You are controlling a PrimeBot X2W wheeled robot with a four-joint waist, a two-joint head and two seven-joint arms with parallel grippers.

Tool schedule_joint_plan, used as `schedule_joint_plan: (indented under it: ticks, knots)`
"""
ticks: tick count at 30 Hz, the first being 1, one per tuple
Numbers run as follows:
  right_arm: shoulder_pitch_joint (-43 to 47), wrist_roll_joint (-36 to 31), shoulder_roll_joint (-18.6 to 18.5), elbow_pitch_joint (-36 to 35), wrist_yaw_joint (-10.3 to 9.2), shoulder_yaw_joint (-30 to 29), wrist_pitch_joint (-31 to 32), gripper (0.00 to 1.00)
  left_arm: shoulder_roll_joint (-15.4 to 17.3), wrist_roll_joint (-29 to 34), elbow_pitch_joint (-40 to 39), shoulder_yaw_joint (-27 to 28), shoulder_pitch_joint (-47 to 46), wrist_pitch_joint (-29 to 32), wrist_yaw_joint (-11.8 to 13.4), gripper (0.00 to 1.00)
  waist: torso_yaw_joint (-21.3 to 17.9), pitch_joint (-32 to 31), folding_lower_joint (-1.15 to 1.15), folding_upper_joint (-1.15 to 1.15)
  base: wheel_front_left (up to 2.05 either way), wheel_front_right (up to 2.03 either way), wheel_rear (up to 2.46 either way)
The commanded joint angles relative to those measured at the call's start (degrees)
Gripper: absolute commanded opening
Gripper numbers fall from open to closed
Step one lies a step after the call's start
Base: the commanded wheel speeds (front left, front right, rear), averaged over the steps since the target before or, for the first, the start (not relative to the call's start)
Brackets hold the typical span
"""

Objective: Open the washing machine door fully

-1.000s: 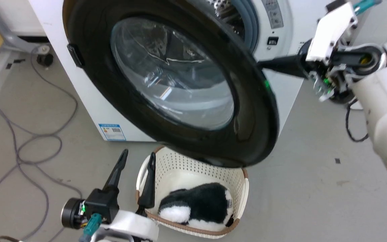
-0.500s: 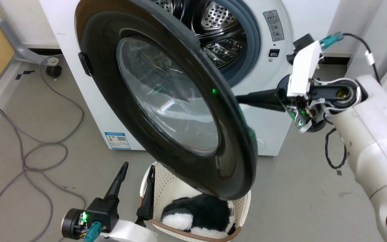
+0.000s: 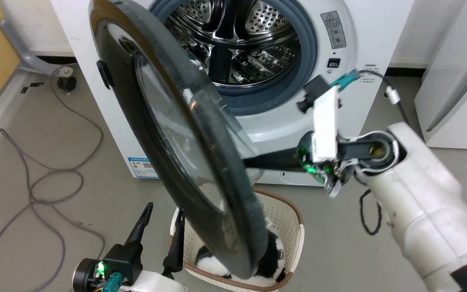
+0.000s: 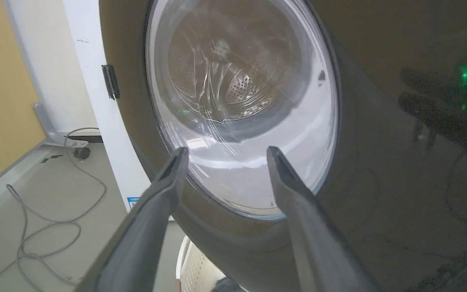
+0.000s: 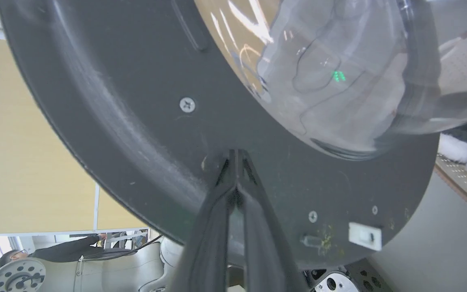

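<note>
**Operator:** Where does the washing machine door (image 3: 185,162) stand?

**Spotter:** Well out from the washing machine (image 3: 369,36), hinged on your left of the opening and close to edge-on to your head camera. Behind it the steel drum (image 3: 237,44) and its blue-grey gasket (image 3: 274,97) are plain to see. The door's lower edge hangs over the white basket (image 3: 284,217) (a black-and-white plush toy (image 3: 273,255) lies inside).

**Operator:** And my right gripper (image 5: 235,153)?

**Spotter:** Its two fingers are pressed together with nothing between them. Their tips touch the door's dark grey inner face, just under the bulging glass window (image 5: 339,81). In your head view that arm reaches across the machine's front, and the fingers pass behind the door's rim.

**Operator:** The left gripper (image 3: 165,207)?

**Spotter:** Low, on the door's outer side, just beside the basket. Its fingers are spread apart and hold nothing. From its wrist camera they point up at the lower part of the glass. I cannot tell how near the tips are to it. A grey cable (image 3: 55,178) loops on the floor to your left.
</note>
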Motion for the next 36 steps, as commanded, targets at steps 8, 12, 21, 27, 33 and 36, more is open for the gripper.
schedule_joint_plan:
  ticks: [8,12,21,27,33,36]
  knots:
    - [4.4,1.2,0.4,-5.5,0.06,1.3,0.0,0.00,0.1,0.3,0.1,0.2,-0.1,-0.3,-0.2,1.00,-0.4,0.9,0.00,0.00,0.00,0.00,0.00]
    - [6.6,1.7,-0.2,-8.5,0.06,-0.9,-4.8,0.00,0.1,0.0,0.0,0.1,-0.3,-0.3,0.0,1.00,-0.8,1.4,0.00,0.00,0.00,0.00,0.00]
    - [19.6,-4.1,-1.5,-19.7,0.06,-12.3,-34.9,1.00,0.1,-0.5,-0.3,0.3,-0.5,-0.3,0.6,1.00,-2.0,2.0,0.00,0.00,0.00,0.00,0.00]
    - [32.4,-8.8,-3.0,-26.3,0.06,-18.4,-48.8,1.00,0.1,-0.5,-0.3,0.5,-0.4,-0.3,0.8,1.00,-3.1,2.0,0.00,0.00,0.00,0.00,0.00]
    - [44.0,-21.3,-4.4,-27.3,0.06,-24.2,-62.3,1.00,0.1,-0.6,0.2,0.9,-0.3,-0.3,0.8,1.00,-3.6,1.4,0.00,0.00,0.00,0.00,0.00]
    - [48.4,-30.5,-4.0,-26.6,0.06,-27.9,-67.6,1.00,0.1,-0.6,0.2,1.2,-0.3,-0.3,0.8,1.00,-3.9,1.2,0.00,0.00,0.00,0.00,0.00]
